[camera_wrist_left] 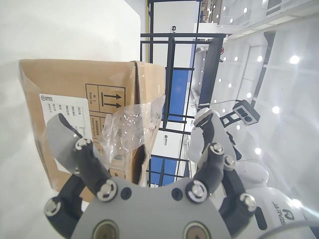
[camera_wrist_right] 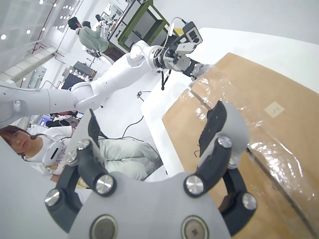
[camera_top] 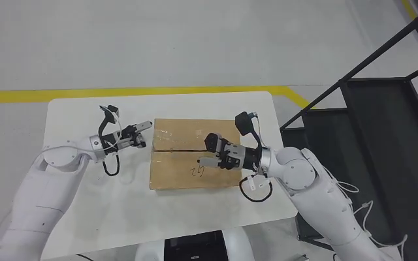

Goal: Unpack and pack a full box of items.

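Left tool (camera_top: 144,129), open and empty, sits at the box (camera_top: 186,171)'s end by loose tape (camera_wrist_left: 129,125); right tool (camera_top: 208,151), open, over its top. Best: pinch tape, peel along seam (camera_top: 189,151).

The box (camera_top: 183,134) is seen in matt brown cardboard, its tape (camera_wrist_left: 132,125) glossy, clear and crinkled; the worktop (camera_top: 117,202) is finished smooth.
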Controlling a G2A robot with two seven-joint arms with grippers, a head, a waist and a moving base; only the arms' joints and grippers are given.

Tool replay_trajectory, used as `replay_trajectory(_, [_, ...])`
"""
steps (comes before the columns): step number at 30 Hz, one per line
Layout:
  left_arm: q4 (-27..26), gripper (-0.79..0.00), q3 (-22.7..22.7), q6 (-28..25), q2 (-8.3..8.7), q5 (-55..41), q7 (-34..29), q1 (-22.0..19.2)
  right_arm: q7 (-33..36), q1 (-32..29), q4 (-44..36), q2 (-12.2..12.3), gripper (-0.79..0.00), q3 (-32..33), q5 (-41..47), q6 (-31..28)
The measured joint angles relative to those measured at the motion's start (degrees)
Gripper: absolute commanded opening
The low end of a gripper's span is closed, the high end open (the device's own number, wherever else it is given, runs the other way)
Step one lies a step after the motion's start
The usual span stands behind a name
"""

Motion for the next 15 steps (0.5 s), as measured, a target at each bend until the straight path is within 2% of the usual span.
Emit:
replay_trajectory(3, [0.86,-0.785,0.4,-0.18,-0.27,-0.4,-0.47,-0.68,0.2,-0.65,-0.37,0.17,0.0,0.67,-0.1,0.08])
replay_trajectory(15, [-0.78,-0.785,-0.9,1.34,0.09,1.51,-2.8,-0.38,0.76,-2.15,-0.99,0.54,0.0,1.18,-0.9,0.46])
